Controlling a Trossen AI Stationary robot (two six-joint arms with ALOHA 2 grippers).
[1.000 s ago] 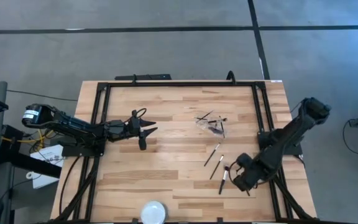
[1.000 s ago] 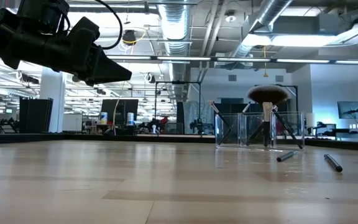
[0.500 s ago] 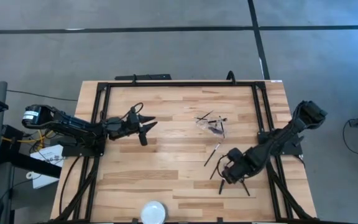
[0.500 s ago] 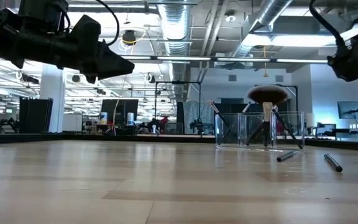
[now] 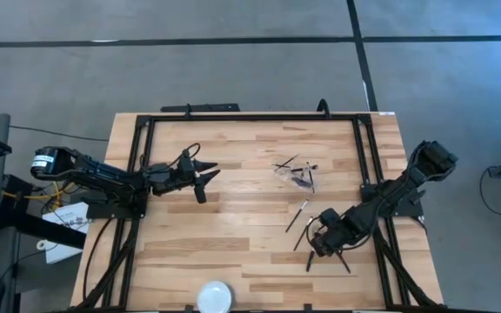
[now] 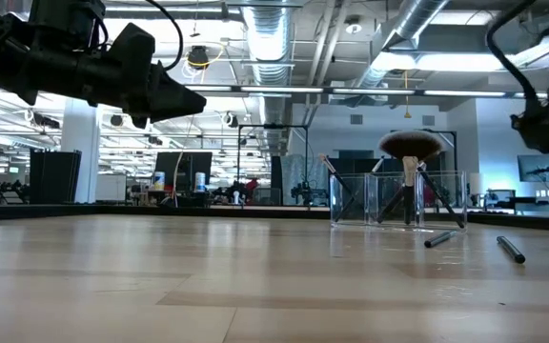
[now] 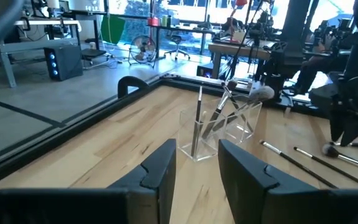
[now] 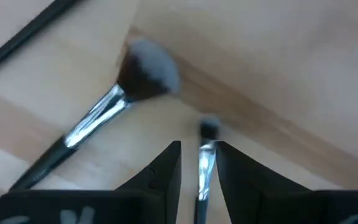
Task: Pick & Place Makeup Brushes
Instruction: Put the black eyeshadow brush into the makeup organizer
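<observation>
Four loose makeup brushes [image 5: 303, 233] lie flat on the wood at the table's right. Several more stand in the clear plastic holder [image 5: 298, 176], among them one with a wide fluffy head [image 6: 410, 145]. My right gripper [image 5: 320, 241] hangs low over the loose brushes, open by a narrow gap. A thin brush's silver ferrule and small dark tip [image 8: 207, 134] lie between its fingers. A fluffy-headed brush [image 8: 143, 73] lies beside it. My left gripper [image 5: 203, 180] hovers above the table's left half, open by a narrow gap [image 7: 197, 165], pointing toward the holder [image 7: 219, 127]. My right gripper comes at the thin brush from above, its fingers along the brush's length, one on each side of the ferrule [image 8: 205, 158]. The brush lies on the table. I cannot tell whether a finger touches it.
A round white dish [image 5: 215, 297] sits at the near edge. A black frame [image 5: 250, 116] borders the table's far and side edges. Bare wood lies between the two grippers.
My right gripper swung from near the table's right edge toward the left, over the loose brushes, then came down a little. My left gripper tipped its fingers slightly upward and stayed in place. No brush has moved.
</observation>
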